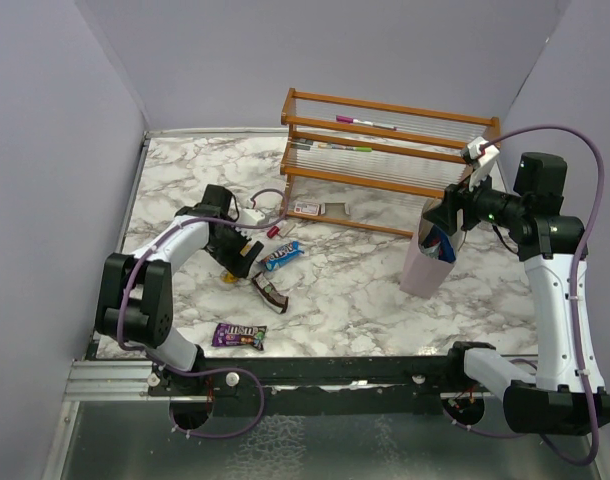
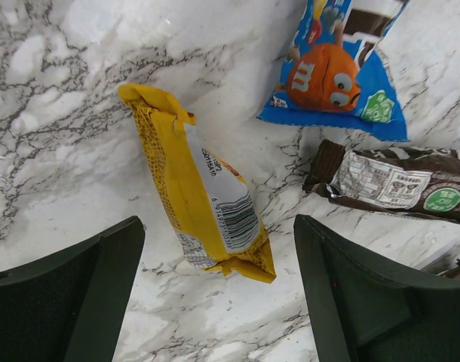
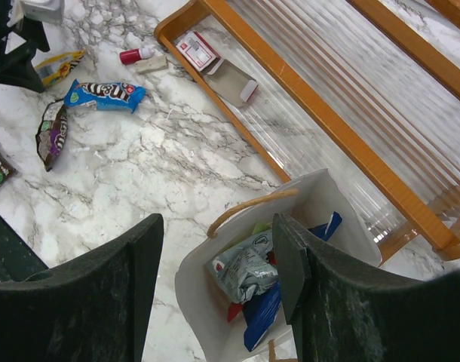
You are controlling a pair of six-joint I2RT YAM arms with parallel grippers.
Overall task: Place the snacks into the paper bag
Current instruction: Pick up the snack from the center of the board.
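Right up against the lens, we have the left gripper (image 2: 217, 226) with its dark jaws spread wide, one on either side of a yellow packet (image 2: 207, 196) that lies on the marble table (image 2: 56, 113). Neither jaw touches the wrapper, and marble shows on both sides of it. Just beyond it sits a blue packet (image 2: 339, 68) with an orange cartoon face, and beside that a dark brown bar (image 2: 396, 185), the two close together at their ends. From above, we spot a purple packet (image 1: 239, 335) on its own near the front edge of the table, well apart from that cluster.

Over on the other side, the right gripper (image 3: 219, 222) hangs above the mouth of the paper bag (image 3: 192, 294), jaws apart and pinching nothing. The bag's near rim and one string handle (image 3: 249, 207) show in the gap between them. The bag stands upright just in front of the wooden rack (image 3: 305, 87), near its right end. Looking down into it, we make out a grey-teal packet (image 3: 241, 271) on top, a blue wrapper (image 3: 264, 317) under it, and slivers of red and green. Whether the right jaw touches the bag's edge, we cannot tell.
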